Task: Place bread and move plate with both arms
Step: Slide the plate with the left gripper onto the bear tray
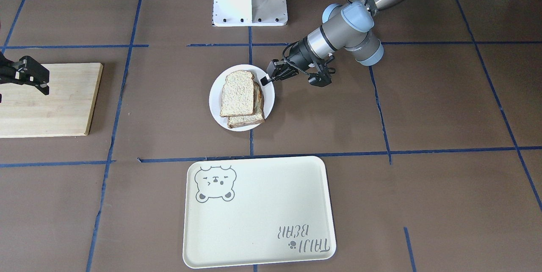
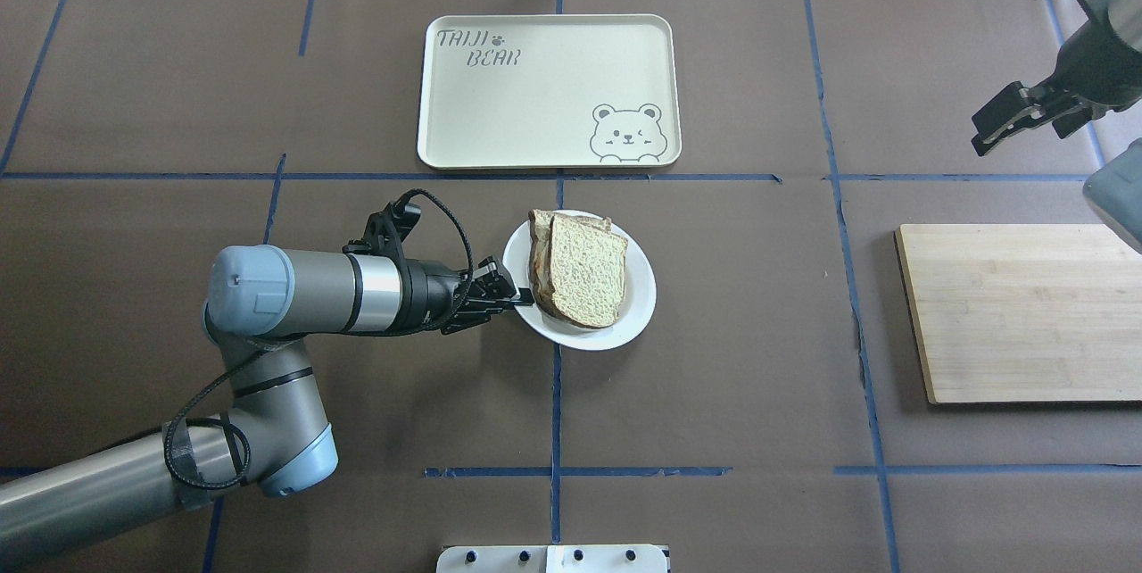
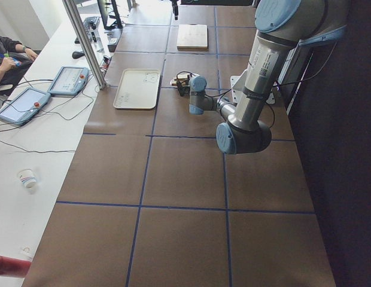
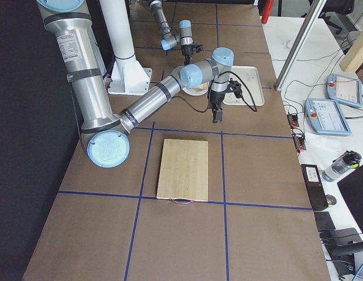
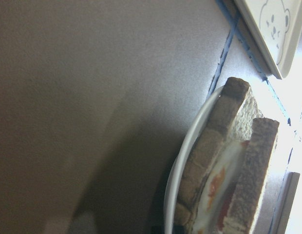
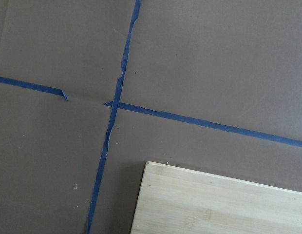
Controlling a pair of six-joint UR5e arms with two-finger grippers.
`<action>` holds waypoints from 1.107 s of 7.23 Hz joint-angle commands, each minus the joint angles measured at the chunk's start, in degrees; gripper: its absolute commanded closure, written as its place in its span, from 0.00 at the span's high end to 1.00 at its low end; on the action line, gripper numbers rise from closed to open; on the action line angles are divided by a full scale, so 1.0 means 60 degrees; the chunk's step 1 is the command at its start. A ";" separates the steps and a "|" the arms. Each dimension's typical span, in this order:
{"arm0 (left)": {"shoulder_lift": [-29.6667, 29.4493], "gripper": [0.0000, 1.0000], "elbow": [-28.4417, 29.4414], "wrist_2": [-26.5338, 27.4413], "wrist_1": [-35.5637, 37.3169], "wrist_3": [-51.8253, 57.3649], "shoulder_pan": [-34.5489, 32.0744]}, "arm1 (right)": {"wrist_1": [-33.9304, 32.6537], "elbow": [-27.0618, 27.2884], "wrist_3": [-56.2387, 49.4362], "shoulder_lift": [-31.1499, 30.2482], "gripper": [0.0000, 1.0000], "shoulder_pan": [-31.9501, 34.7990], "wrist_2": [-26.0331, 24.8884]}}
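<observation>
Bread [image 2: 584, 269] lay atop an egg-topped slice [image 2: 538, 256] on the plate [image 2: 624, 323], on the desk [image 2: 758, 377] near the bear tray [image 2: 544, 109]. Left tool [image 2: 522, 296] was clamped on the plate's rim; right tool [image 2: 986, 131] hung fingers apart near the wooden board [image 2: 1017, 314].

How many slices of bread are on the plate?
2. The top slice lies on the white plate, stacked over a lower slice whose edge peeks out toward the left claw. More underneath cannot be ruled out.
</observation>
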 commanded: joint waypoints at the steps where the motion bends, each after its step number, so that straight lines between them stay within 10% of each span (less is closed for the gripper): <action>1: -0.0396 0.00 -0.0101 0.0170 -0.0027 -0.1023 -0.0478 | 0.1075 -0.0024 -0.0433 -0.1107 1.00 0.0508 0.0052; 4: -0.1170 0.00 0.0554 0.2448 0.0016 -0.3453 -0.0803 | 0.2514 -0.0474 -0.1173 -0.2546 1.00 0.1865 0.1026; 8: -0.2900 0.00 0.4109 0.3336 0.0060 -0.4676 -0.1767 | 0.2576 -0.1561 -0.2425 -0.2593 1.00 0.2956 0.1474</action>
